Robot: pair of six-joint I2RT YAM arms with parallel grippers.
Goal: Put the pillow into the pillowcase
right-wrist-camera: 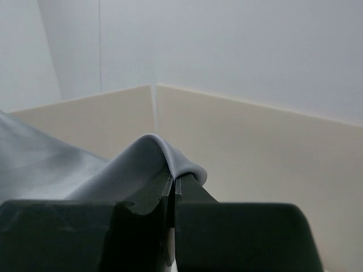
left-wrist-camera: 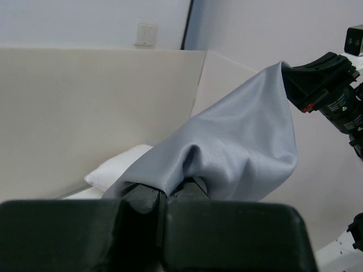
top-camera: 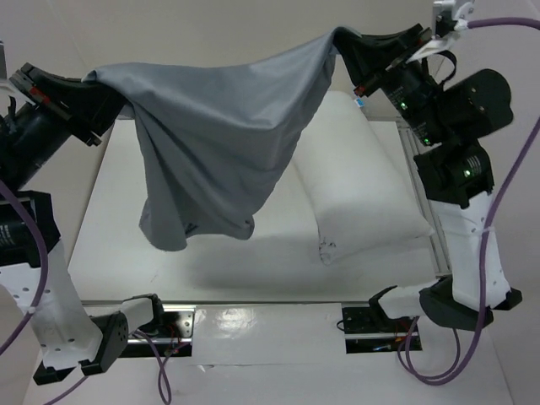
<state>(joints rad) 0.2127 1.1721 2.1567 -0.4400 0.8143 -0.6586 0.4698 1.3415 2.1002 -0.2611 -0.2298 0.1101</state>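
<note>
Two top corners of the pillowcase (top-camera: 219, 143) are pinched, one in each gripper, so the thin blue-grey sack hangs stretched in the air between them. Its upper edge sags in a shallow curve, and the rest droops in soft folds toward the white table (top-camera: 253, 270). The left gripper (top-camera: 94, 84) has its jaws closed tight on the left corner. The right gripper (top-camera: 348, 44) is clamped the same way on the right corner. The pillow (top-camera: 363, 186), plump and white, lies flat on the table under the cloth's right side, partly hidden by it.
</note>
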